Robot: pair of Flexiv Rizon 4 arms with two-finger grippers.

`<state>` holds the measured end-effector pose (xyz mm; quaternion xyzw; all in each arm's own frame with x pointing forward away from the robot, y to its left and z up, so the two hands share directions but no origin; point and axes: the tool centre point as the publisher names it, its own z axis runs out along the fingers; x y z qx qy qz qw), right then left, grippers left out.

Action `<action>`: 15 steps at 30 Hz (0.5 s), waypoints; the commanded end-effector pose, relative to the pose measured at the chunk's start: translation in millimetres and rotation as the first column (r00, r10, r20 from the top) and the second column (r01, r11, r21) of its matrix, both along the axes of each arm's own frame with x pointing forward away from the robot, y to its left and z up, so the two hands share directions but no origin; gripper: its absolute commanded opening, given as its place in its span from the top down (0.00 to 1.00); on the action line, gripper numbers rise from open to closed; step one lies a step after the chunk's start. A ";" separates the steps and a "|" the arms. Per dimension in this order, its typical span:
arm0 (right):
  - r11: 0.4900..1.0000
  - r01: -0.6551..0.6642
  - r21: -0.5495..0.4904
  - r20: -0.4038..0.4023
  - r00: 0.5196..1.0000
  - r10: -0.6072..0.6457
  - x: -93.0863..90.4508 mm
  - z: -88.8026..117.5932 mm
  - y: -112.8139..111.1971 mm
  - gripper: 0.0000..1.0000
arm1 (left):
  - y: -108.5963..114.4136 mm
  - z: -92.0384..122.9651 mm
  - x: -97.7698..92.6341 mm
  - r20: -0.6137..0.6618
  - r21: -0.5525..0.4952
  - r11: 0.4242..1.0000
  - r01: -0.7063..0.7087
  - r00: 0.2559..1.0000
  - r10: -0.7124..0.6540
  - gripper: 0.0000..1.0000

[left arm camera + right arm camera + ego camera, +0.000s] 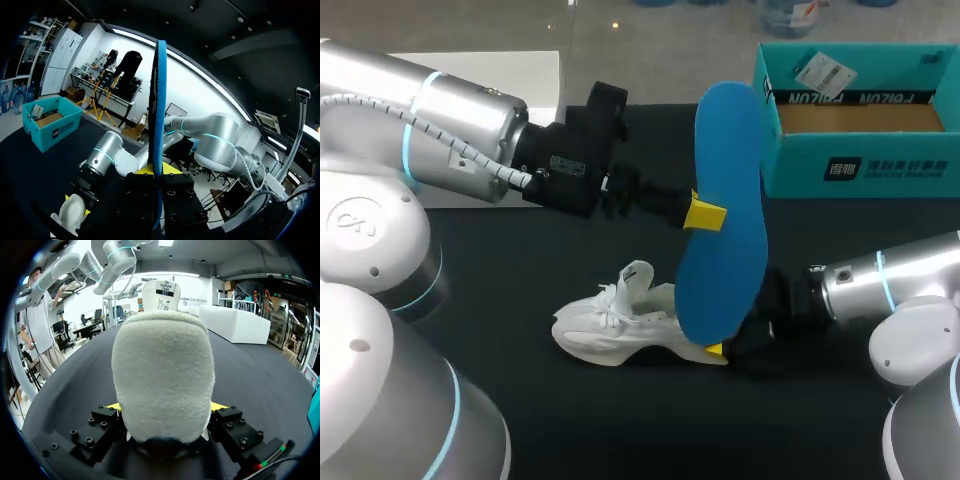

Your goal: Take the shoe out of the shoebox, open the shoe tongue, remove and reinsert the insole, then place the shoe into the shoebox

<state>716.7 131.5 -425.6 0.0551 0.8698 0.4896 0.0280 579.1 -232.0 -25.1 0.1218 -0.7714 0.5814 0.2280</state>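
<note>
**Status.** The left claw (pixel 703 213) is pinching the blue insole (pixel 725 200) near its middle. The insole stands almost on end and is clear of the shoe. The right claw (pixel 165 409) is pinching the heel of the white shoe (pixel 615 325). The shoe lies on the black counter (pixel 570 430) with its toe pointing away from that claw. The shoebox (pixel 860 150) sits open, well beyond the right claw.

**Step in hand.** I judge this to be the removal of the insole.

**Recommendations for the reinsertion.**
- I would keep the right claw clamped on the heel so the shoe cannot slide.
- I would tip the insole flatter and line its toe end up with the shoe's opening.
- I would feed it in toe-first under the raised tongue, then press the heel end down last.
- The grip sits mid-length, so the free ends may flex, and I would go slowly.

**Not verifiable.**
- From overhead, the insole covers the shoe's heel, most of the right claw and part of the opening.
- The right wrist view is filled by the heel, so it does not show the shoe's interior.
- The left wrist view shows the insole edge-on only.
- I cannot tell which end of the insole is the toe.
- I cannot tell how far the laces are loosened.
</note>
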 end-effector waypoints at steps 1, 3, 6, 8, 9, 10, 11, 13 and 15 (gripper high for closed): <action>1.000 0.002 -0.008 -0.001 1.000 -0.002 -0.3 -0.4 2.7 1.00 | -5.6 12.3 5.8 -0.010 -0.002 0.999 0.040 0.999 -0.040 1.00; 1.000 0.002 -0.008 -0.001 1.000 -0.002 -0.3 -0.4 2.7 1.00 | -6.6 17.1 3.6 -0.016 0.002 0.998 0.060 0.998 -0.060 1.00; 1.000 0.002 -0.008 -0.001 1.000 -0.002 -0.3 -0.4 2.7 1.00 | -7.6 24.9 -2.6 -0.031 -0.003 0.997 0.075 0.997 -0.075 1.00; 1.000 0.002 -0.008 -0.001 1.000 -0.002 -0.3 -0.4 2.7 1.00 | -6.9 30.5 -7.3 -0.044 -0.012 0.996 0.088 0.995 -0.089 1.00; 1.000 0.002 -0.008 -0.001 1.000 -0.002 -0.3 -0.4 2.7 1.00 | -5.9 32.9 -8.5 -0.043 -0.011 0.996 0.088 0.995 -0.089 1.00; 1.000 0.002 -0.008 -0.001 1.000 -0.002 -0.3 -0.4 2.7 1.00 | -4.6 35.8 -9.5 -0.041 -0.011 0.996 0.090 0.995 -0.090 1.00; 1.000 0.002 -0.008 -0.001 1.000 -0.002 -0.3 -0.4 2.7 1.00 | -3.5 39.2 -10.1 -0.038 -0.015 0.995 0.094 0.995 -0.094 1.00; 1.000 0.002 -0.008 -0.001 1.000 -0.002 -0.3 -0.4 2.7 1.00 | -1.6 44.1 -10.6 -0.028 -0.020 0.995 0.097 0.995 -0.098 1.00; 1.000 0.002 -0.008 -0.001 1.000 -0.002 -0.3 -0.4 2.7 1.00 | 0.5 47.7 -10.2 -0.016 -0.017 0.996 0.093 0.996 -0.093 1.00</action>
